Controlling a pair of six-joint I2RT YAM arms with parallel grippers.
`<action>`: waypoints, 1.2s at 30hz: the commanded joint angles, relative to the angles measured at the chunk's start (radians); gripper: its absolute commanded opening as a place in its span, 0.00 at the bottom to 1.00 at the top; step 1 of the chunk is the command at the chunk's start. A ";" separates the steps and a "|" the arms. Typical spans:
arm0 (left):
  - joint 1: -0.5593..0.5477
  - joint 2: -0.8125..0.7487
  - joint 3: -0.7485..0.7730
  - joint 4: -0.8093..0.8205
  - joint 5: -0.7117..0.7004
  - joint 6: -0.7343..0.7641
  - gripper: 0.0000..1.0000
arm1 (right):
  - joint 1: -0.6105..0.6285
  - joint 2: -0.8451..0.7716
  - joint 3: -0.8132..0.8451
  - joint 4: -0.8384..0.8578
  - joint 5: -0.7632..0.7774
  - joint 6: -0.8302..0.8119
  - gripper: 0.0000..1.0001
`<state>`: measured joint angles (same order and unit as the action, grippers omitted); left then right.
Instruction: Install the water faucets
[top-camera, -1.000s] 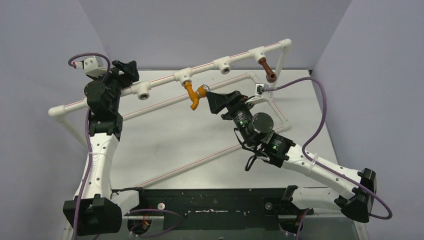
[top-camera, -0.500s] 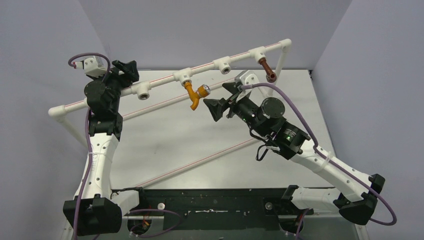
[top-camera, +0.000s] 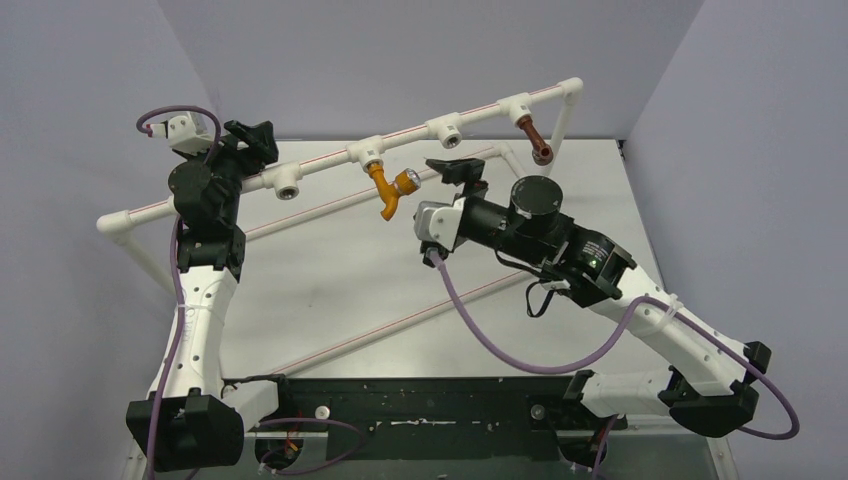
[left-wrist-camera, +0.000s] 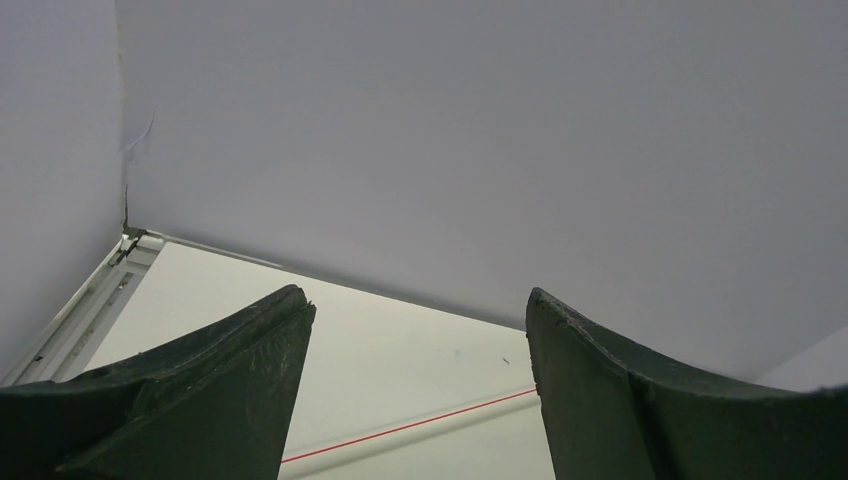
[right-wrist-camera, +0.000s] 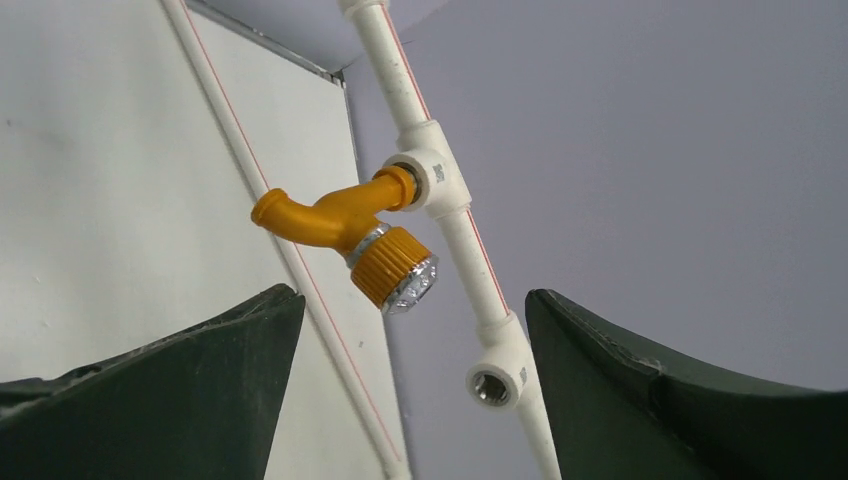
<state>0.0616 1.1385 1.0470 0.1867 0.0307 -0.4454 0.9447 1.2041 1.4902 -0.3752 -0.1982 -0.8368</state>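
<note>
A: What has changed?

B: The right gripper (top-camera: 440, 195) has drawn back from the orange-yellow faucet (top-camera: 385, 190). A second ago it was right at the faucet's knob, and now they are apart.

A: Anything else?

B: Its wrist has rolled over, so the purple cable (top-camera: 500, 340) now loops below the arm.

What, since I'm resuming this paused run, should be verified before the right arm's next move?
1. Right gripper open and empty: ok.
2. Orange-yellow plastic faucet with round silver end seated in its white tee socket: ok.
3. That faucet's thread fully tightened: cannot tell.
4. Dark reddish-brown bent-spout faucet hanging from the far tee socket: ok.
5. Left gripper open and empty: ok.
</note>
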 joint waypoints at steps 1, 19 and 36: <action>-0.011 0.110 -0.130 -0.434 0.070 0.017 0.76 | 0.091 0.014 0.052 -0.048 0.084 -0.330 0.84; -0.010 0.115 -0.126 -0.438 0.077 0.017 0.76 | 0.300 0.154 -0.047 0.111 0.613 -0.843 0.87; -0.010 0.115 -0.126 -0.438 0.081 0.018 0.76 | 0.235 0.272 -0.068 0.268 0.626 -0.830 0.82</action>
<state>0.0616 1.1427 1.0492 0.1871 0.0322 -0.4450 1.1946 1.4673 1.4048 -0.1947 0.3943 -1.6939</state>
